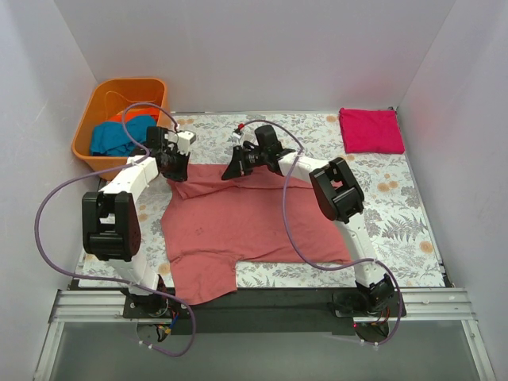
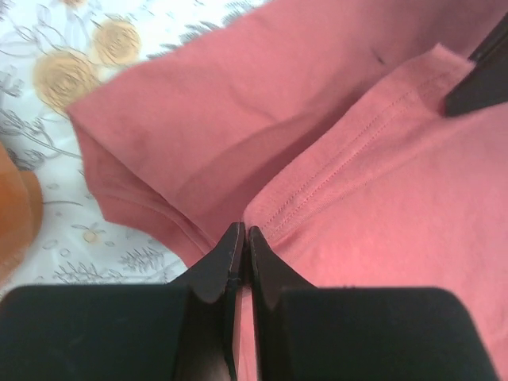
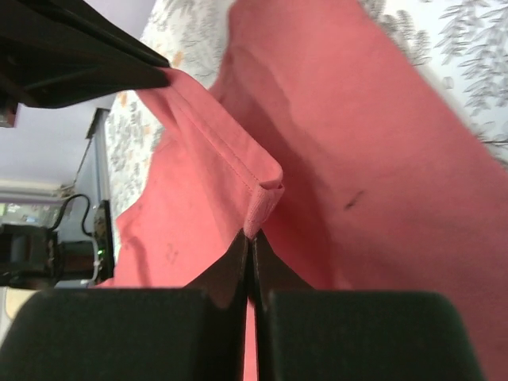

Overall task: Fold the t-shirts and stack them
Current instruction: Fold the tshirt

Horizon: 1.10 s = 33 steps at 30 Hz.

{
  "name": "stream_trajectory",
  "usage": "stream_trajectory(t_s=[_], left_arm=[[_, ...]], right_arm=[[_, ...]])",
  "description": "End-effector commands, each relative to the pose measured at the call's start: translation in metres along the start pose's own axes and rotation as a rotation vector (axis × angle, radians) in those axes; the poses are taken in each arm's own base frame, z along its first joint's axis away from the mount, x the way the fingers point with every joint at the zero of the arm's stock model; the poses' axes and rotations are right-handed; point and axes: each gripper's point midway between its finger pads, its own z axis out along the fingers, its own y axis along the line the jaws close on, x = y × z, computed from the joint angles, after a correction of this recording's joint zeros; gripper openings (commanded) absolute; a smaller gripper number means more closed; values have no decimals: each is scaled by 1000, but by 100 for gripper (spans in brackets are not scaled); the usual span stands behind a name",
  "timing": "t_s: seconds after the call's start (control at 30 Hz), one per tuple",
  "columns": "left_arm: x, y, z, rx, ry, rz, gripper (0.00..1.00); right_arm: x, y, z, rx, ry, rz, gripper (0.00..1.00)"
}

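Observation:
The large brick-red t-shirt (image 1: 238, 226) lies spread on the floral table. My left gripper (image 1: 178, 169) is shut on its far hem at the left; in the left wrist view (image 2: 243, 232) the stitched edge (image 2: 333, 171) runs out from the closed jaws. My right gripper (image 1: 232, 171) is shut on the same far hem further right, pinching a folded corner (image 3: 262, 202). Both hold the hem lifted a little off the table. A folded magenta-pink t-shirt (image 1: 371, 130) lies at the far right. Teal-blue (image 1: 119, 135) and orange (image 1: 125, 117) shirts sit in the tub.
An orange plastic tub (image 1: 103, 99) stands at the far left corner of the table. White walls enclose the table on three sides. The floral tablecloth (image 1: 405, 214) shows to the right of the red shirt. Purple cables loop over both arms.

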Motion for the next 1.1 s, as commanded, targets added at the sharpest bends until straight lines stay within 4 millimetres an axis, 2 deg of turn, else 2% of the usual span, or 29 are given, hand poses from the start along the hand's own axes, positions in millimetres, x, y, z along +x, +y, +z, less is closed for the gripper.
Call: stream_trajectory(t_s=[0.0, 0.13, 0.17, 0.23, 0.3, 0.33, 0.37, 0.43, 0.5, 0.6, 0.63, 0.73, 0.77, 0.8, 0.83, 0.87, 0.93, 0.97, 1.0, 1.03, 1.07], left_arm=[[14, -13, -14, 52, 13, 39, 0], [34, -24, -17, 100, 51, 66, 2], [39, -29, -18, 119, 56, 75, 2], [43, -32, -20, 131, 60, 80, 3], [50, -37, -23, 159, 73, 100, 6], [56, -40, -24, 173, 93, 99, 8], [59, -43, -26, 183, 101, 105, 13], [67, -52, -30, 235, 123, 120, 18], [69, -59, -35, 270, 123, 131, 24], [65, -65, -41, 305, 117, 124, 26], [58, -66, -41, 308, 100, 123, 27], [47, -68, -38, 331, 78, 105, 32], [38, -68, -38, 340, 54, 101, 34], [33, -67, -36, 338, 45, 91, 36], [28, -69, -33, 342, 35, 90, 39], [22, -70, -28, 354, 35, 75, 39], [14, -75, -21, 365, 23, 68, 41], [11, -77, -17, 371, 25, 57, 41], [8, -79, -15, 366, 19, 58, 41], [0, -84, -10, 362, -3, 76, 41], [-2, -86, -6, 358, -5, 75, 41]], right_arm=[[-10, 43, -13, -98, 0, -103, 1], [2, 48, -18, -110, 24, -99, 1], [11, 49, -19, -116, 41, -88, 1], [19, 50, -20, -122, 56, -86, 2], [33, 53, -23, -148, 87, -78, 8], [37, 54, -24, -153, 97, -68, 16], [41, 56, -24, -159, 104, -69, 19], [50, 56, -25, -164, 120, -61, 25], [54, 60, -28, -180, 131, -64, 28], [61, 66, -33, -187, 142, -68, 28], [65, 66, -34, -190, 151, -64, 29], [71, 75, -45, -203, 186, -87, 38], [66, 81, -51, -215, 181, -159, 39], [72, 82, -58, -199, 211, -128, 43], [69, 84, -64, -190, 208, -143, 53], [60, 85, -76, -173, 191, -165, 60], [60, 79, -94, -139, 209, -172, 69], [41, 73, -111, -99, 178, -181, 69], [35, 65, -120, -72, 173, -206, 69], [38, 56, -135, -36, 196, -206, 68], [27, 35, -157, 47, 171, -207, 67]])
